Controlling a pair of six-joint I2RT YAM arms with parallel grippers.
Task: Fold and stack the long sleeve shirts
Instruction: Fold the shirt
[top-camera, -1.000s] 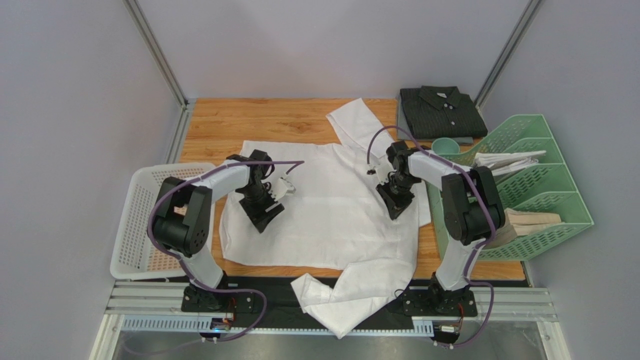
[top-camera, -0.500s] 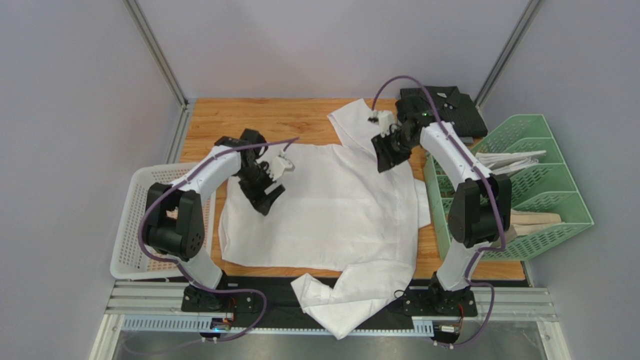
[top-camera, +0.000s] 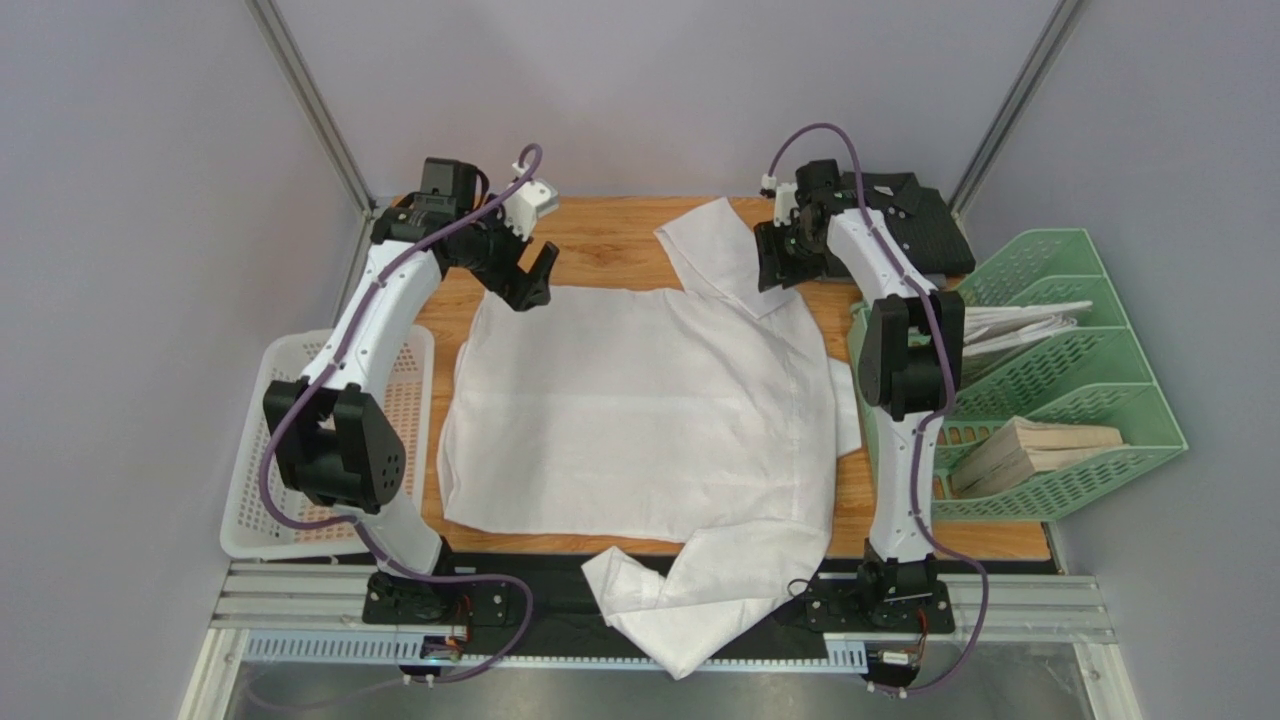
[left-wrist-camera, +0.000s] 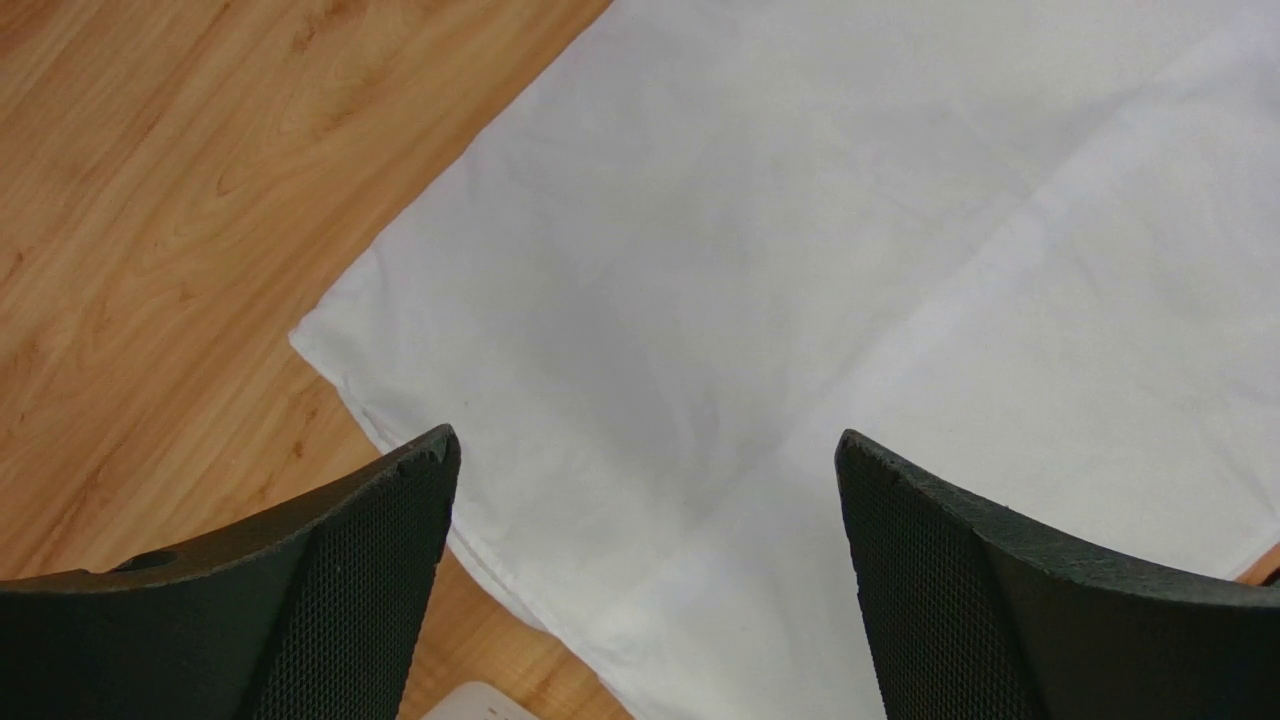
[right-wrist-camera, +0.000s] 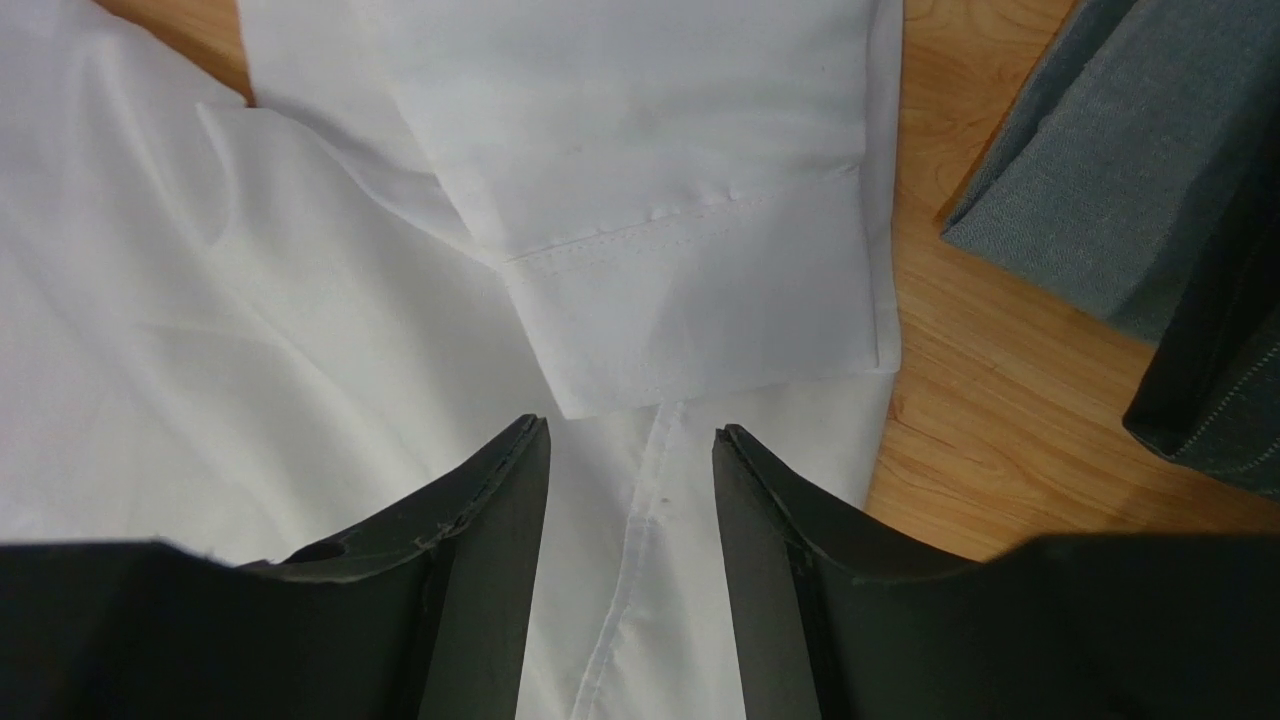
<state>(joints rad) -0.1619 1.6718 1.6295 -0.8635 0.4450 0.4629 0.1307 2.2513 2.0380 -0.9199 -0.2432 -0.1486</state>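
White shirt (top-camera: 646, 420) sits under both grippers, spread flat over the middle of the table (top-camera: 601, 233) — not yet folded. The left gripper (left-wrist-camera: 646, 450) has its jaws released wide with nothing between them. It hovers over the shirt's far left corner, where the cloth edge meets bare wood. The right gripper (right-wrist-camera: 631, 435) has its jaws parted by a narrower gap, and no cloth looks pinched in it. Just beyond its tips lies the cuff (right-wrist-camera: 706, 300) of the far sleeve (top-camera: 721, 255), resting on more white cloth at the shirt's far right.

Outward from there, the other sleeve (top-camera: 676, 600) trails crumpled off the near edge of the table. The dark shirt (top-camera: 887, 225) lies in the far right corner, near the right gripper, and looks already folded into a neat rectangle, collar up.

By my judgement more than half the task is done: two shirts are folded and stacked, the white one only laid out. Left to do — bring both sleeves in, fold the body down to a similar size, and set it on the other two.
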